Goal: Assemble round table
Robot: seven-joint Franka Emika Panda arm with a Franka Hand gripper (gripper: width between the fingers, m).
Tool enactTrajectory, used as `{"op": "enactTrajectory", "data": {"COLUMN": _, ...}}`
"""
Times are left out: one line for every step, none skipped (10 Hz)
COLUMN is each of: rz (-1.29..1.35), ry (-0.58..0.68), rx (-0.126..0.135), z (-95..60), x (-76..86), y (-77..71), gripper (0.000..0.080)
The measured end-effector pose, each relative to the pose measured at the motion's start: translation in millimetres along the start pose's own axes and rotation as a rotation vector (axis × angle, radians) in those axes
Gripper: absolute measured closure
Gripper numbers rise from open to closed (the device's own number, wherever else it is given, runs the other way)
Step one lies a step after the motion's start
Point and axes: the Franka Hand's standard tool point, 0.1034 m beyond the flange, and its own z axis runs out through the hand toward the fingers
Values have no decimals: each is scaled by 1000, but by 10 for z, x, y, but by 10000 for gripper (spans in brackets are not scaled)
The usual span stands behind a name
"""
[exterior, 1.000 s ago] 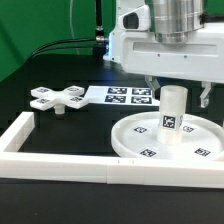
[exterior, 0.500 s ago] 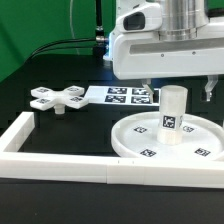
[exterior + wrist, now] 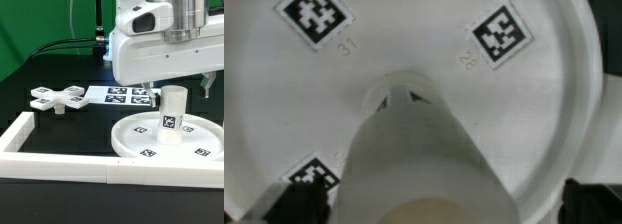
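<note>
leg (image 3: 172, 112) stands upright on the disc (image 3: 128, 142), just under the wide-open hand (image 3: 180, 87)

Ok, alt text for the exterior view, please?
A white cylinder leg stands upright in the middle of the round disc, the open hand straddling its top without touching. The cross-shaped piece lies apart, toward the exterior view's left.
</note>
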Motion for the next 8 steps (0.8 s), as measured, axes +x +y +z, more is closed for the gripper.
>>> {"op": "enactTrajectory", "data": {"rz": -68, "ry": 0, "rx": -11, "z": -14, "x": 21, "y": -6, "gripper": 151}}
{"op": "enactTrajectory", "data": {"rz": -141, "ry": 7, "rx": -17, "z": -15, "x": 23, "y": 13, "gripper": 151}}
{"op": "enactTrajectory", "data": {"rz": -214, "ry": 5, "rx": -17, "z": -7, "x": 15, "y": 23, "gripper": 151}}
{"op": "enactTrajectory", "data": {"rz": -272, "ry": 4, "rx": -17, "z": -6, "x": 14, "y": 25, "gripper": 151}}
{"op": "enactTrajectory", "data": {"rz": -316, "ry": 3, "rx": -18, "z": -5, "x": 12, "y": 29, "gripper": 151}}
{"op": "enactTrajectory", "data": {"rz": -408, "ry": -2, "rx": -25, "z": -4, "x": 8, "y": 41, "gripper": 151}}
{"op": "enactTrajectory", "data": {"rz": -506, "ry": -10, "rx": -43, "z": -7, "x": 16, "y": 46, "gripper": 151}}
{"op": "enactTrajectory", "data": {"rz": -623, "ry": -14, "rx": -60, "z": -6, "x": 28, "y": 46, "gripper": 151}}
